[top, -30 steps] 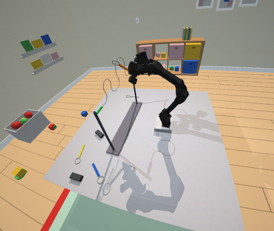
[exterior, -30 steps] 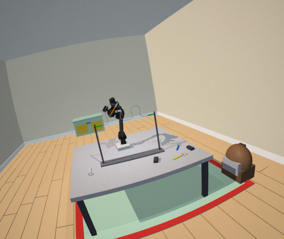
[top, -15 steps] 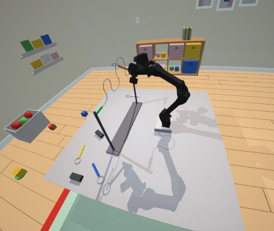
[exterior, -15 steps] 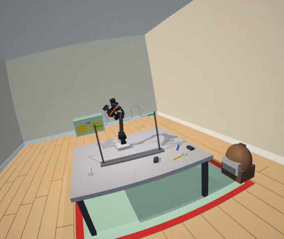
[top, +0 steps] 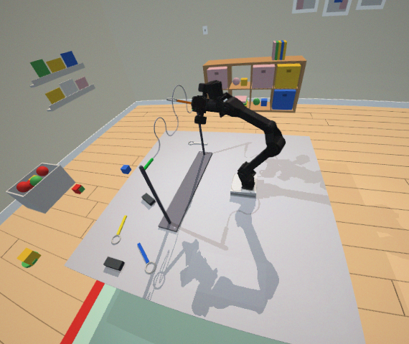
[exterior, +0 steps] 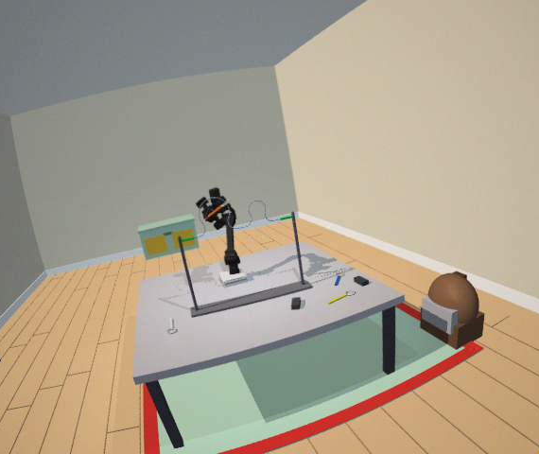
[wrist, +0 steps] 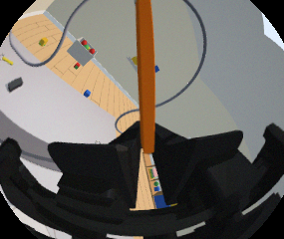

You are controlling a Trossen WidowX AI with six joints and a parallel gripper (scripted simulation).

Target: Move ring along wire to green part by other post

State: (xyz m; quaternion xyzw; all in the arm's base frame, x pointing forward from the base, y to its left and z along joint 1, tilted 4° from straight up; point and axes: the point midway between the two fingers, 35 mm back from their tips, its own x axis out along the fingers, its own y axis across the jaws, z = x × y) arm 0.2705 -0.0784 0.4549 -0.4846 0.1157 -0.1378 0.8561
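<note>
My gripper (top: pixel 194 104) (exterior: pixel 207 218) (wrist: pixel 143 123) is shut on the orange handle (top: pixel 183 102) (exterior: pixel 215 211) (wrist: pixel 145 75) near its lower end, high above the table. The ring, small in the top and exterior views, is at the handle's far end, by the side of the wire's tall hump that faces the middle; it is out of the wrist view. Whether it touches the grey wire (top: pixel 177 117) (exterior: pixel 256 200) (wrist: pixel 204 45) is too small to tell. One green part (top: pixel 148 163) (exterior: pixel 286 218) is by the near post (top: pixel 155 195) (exterior: pixel 298 249). The other green part (exterior: pixel 187 239) is by the far post (top: pixel 201 138) (exterior: pixel 187 274).
The posts stand on a dark base bar (top: pixel 186 192) (exterior: pixel 252 296). A yellow-handled ring tool (top: pixel 122 224) (exterior: pixel 338 298), a blue-handled one (top: pixel 143 252) (exterior: pixel 338 280), a pale one (top: pixel 199 142) (exterior: pixel 171 323) and black blocks (top: pixel 114 263) (exterior: pixel 296 303) lie on the table. A second, lower wire hump stands toward the near post.
</note>
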